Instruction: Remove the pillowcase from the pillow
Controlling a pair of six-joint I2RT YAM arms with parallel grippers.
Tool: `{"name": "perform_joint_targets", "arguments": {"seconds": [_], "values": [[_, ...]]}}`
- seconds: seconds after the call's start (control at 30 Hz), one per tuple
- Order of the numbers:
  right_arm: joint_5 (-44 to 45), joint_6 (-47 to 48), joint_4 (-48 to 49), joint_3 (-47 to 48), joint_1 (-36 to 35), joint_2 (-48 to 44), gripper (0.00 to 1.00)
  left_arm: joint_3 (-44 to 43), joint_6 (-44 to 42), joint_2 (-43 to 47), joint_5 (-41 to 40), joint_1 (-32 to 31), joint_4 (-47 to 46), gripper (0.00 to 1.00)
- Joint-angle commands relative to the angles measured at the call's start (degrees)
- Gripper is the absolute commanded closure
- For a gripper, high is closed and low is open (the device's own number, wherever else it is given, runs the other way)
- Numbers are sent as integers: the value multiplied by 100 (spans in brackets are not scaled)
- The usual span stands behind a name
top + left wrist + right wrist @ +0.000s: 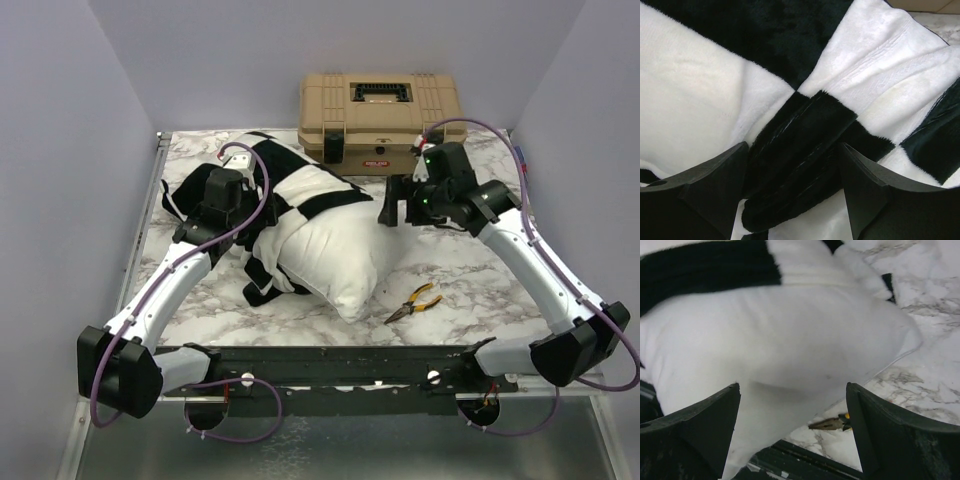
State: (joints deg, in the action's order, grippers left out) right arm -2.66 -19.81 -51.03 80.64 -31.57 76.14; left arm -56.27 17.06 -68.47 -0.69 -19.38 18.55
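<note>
The white pillow [340, 250] lies in the middle of the marble table, its near half bare. The black and white checkered pillowcase [285, 185] is bunched over its far left half. My left gripper [225, 205] sits on that bunched cloth. In the left wrist view it [792, 175] is open, with a black fold of the pillowcase [795, 145] lying between its fingers [715, 187]. My right gripper [395, 205] is open and empty, hovering just right of the pillow. In the right wrist view it [792, 410] faces the bare pillow [790, 340].
A tan toolbox [380, 110] stands at the back of the table, close behind my right gripper. Yellow-handled pliers [415, 303] lie on the table right of the pillow's near corner and also show in the right wrist view [832, 424]. A black rail [330, 365] runs along the near edge.
</note>
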Motion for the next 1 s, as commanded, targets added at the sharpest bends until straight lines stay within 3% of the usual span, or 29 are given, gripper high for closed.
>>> {"name": "perform_joint_targets", "arguments": {"seconds": [0.0, 0.23, 0.43, 0.73, 0.83, 0.97], "values": [[-656, -32, 540, 151, 881, 225, 8, 102, -109, 189, -166, -55, -109, 26], [-1399, -529, 1353, -131, 2035, 859, 8, 147, -128, 203, -170, -100, -156, 26], [-2496, -536, 1844, -681, 2055, 1505, 12, 151, -136, 215, -90, -154, -167, 26], [-3525, -594, 2595, -1506, 1550, 1091, 15, 134, -156, 239, 63, -195, -177, 26], [-3617, -654, 2813, -1648, 1285, 938, 23, 119, -201, 265, 63, -236, -179, 26], [-3724, -777, 3116, -1820, 1053, 769, 47, 76, -280, 294, 63, -327, -198, 26]]}}
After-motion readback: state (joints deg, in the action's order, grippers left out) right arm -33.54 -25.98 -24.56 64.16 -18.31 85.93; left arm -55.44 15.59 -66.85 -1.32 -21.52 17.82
